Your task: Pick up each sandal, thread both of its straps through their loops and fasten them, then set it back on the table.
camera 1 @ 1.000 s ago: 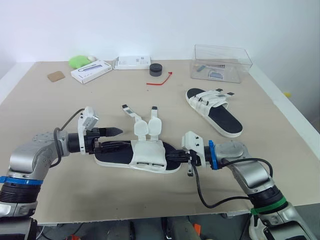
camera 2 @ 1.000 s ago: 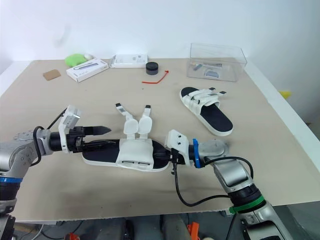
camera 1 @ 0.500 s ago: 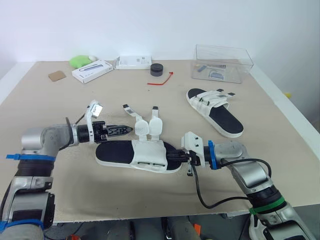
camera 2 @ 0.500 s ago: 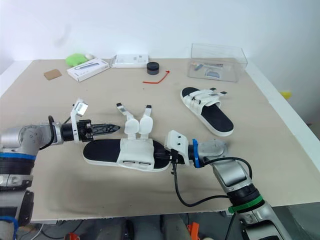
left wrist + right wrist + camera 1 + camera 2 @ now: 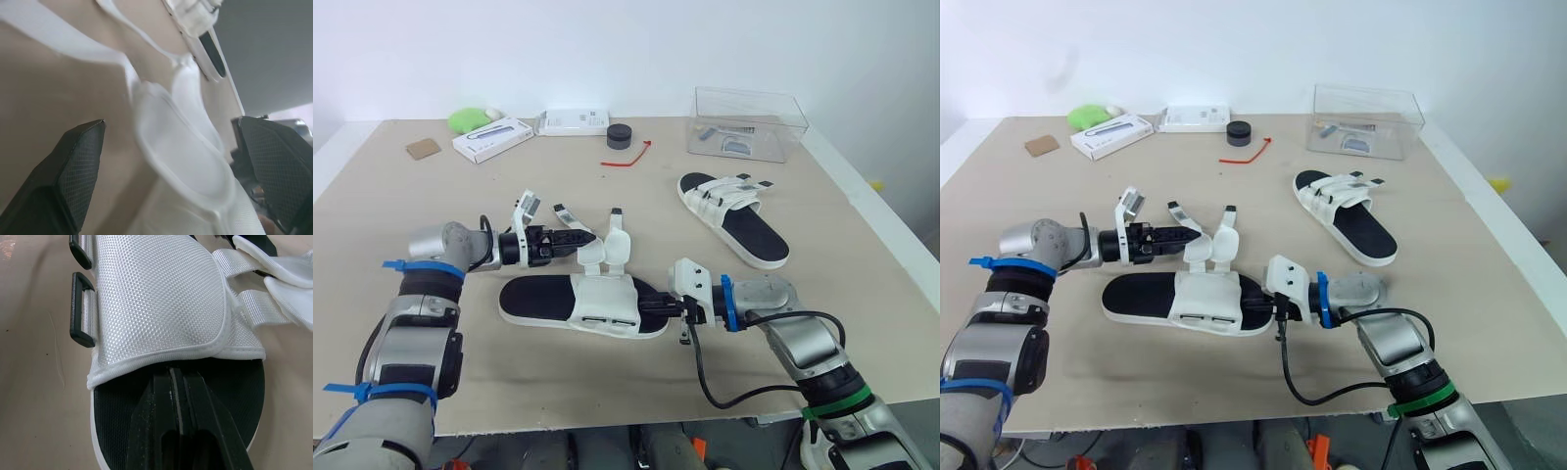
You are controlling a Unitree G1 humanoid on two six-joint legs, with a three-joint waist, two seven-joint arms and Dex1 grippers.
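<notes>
1. The far sandal (image 5: pixel 734 217), lying at about 2 o'clock from the table's middle, is judged finished: both its straps are seen lying across the upper, and it rests on the table (image 5: pixel 607 382).
2. The near sandal (image 5: pixel 582 305) is not fastened. It lies flat at the middle of the table, with its two straps (image 5: pixel 570 223) splayed loose toward 12 o'clock and its black loops (image 5: pixel 80 308) empty on the 6 o'clock side.
3. What is judged to remain is both threadings and fastenings on this sandal, then setting it down.
4. The left gripper (image 5: pixel 578 240) is brought in from 9 o'clock at the nearer strap. In the left wrist view its fingers (image 5: pixel 78 166) are spread apart to either side of the strap's padded end, with nothing clamped.
5. The right gripper (image 5: pixel 651 305) is placed at the sandal's 3 o'clock end. Its fingers (image 5: pixel 161 431) are drawn together and laid on the black footbed; nothing is seen held between them.
6. Bare table is left around the near sandal at 6 and 9 o'clock. The front edge lies at 6 o'clock, near the right arm.
7. The clear box (image 5: pixel 747 122), white boxes (image 5: pixel 491 139), black puck (image 5: pixel 619 135) and red tie (image 5: pixel 626 157) are kept well apart, from 10 to 1 o'clock.
</notes>
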